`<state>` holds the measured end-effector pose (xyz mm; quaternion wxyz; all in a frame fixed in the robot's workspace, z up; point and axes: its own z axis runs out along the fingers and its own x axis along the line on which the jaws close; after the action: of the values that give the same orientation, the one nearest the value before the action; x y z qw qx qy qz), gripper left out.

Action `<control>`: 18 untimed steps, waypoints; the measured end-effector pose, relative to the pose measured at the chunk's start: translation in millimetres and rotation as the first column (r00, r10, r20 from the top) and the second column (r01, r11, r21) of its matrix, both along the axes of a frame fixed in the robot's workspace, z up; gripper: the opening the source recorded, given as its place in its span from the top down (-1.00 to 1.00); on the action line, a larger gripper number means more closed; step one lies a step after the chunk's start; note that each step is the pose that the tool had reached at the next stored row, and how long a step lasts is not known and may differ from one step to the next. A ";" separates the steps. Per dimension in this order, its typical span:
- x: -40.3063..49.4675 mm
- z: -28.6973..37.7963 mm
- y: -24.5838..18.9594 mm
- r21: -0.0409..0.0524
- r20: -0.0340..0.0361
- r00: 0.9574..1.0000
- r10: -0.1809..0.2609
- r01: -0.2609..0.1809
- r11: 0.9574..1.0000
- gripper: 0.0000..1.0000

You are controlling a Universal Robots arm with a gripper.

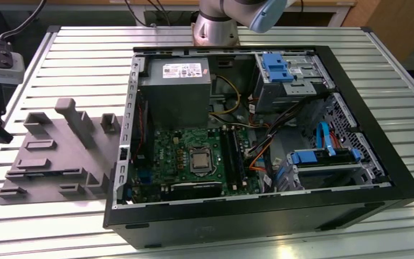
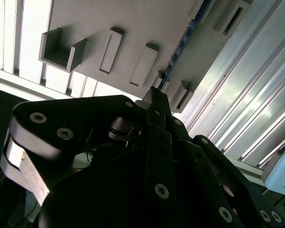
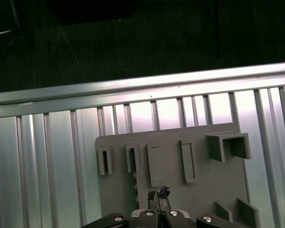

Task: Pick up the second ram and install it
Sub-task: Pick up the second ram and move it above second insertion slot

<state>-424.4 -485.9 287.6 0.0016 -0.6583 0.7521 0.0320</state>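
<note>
Gripper (image 3: pixel 159 194) hovers closed and empty above the grey holder plate (image 3: pixel 204 190); the second ram (image 2: pixel 182 45) stands on edge just beside its tips, long axis stretching away ahead.

Upright blocks (image 1: pixel 75 117) stud the grey holder plate (image 1: pixel 70 157) below the gripper (image 3: pixel 159 193); the slatted table (image 1: pixel 70 54) around it seems open.

Gripper (image 2: pixel 153 97) aimed downward, closed (fingertips meeting)

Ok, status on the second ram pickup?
Gripper low over the holder, right by the ram. Ram standing on edge in the holder. Nothing seen blocking it.
</note>
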 end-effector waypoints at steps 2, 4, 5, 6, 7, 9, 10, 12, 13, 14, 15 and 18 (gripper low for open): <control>0.0 -0.4 0.0 0.000 0.000 1.000 0.000 0.000 1.000 0.79; 0.0 -0.8 0.0 0.000 0.000 1.000 0.000 0.000 1.000 0.79; 0.0 -1.0 0.0 0.000 0.000 1.000 0.000 0.000 1.000 0.79; 0.0 -1.2 0.0 0.000 0.000 1.000 0.000 0.000 1.000 0.79; 0.0 -1.4 0.0 0.000 0.000 1.000 0.000 0.000 1.000 0.79; 0.0 -2.1 0.0 0.000 0.000 1.000 0.000 0.000 1.000 0.79; 0.0 -2.3 0.0 0.000 0.000 1.000 0.000 0.000 1.000 0.79; 0.0 -2.8 0.0 0.000 0.000 1.000 0.000 0.000 1.000 0.79; 0.0 -3.1 0.0 0.000 0.000 1.000 0.000 0.000 1.000 0.79; 0.0 -3.4 0.0 0.000 0.000 1.000 0.000 0.000 1.000 0.79; 0.0 -3.7 0.0 0.000 0.000 1.000 0.000 0.000 1.000 0.79; 0.0 -4.8 0.0 0.000 0.000 1.000 0.000 0.000 1.000 0.79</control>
<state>-424.4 -485.9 282.8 0.0016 -0.6583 0.7521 0.0320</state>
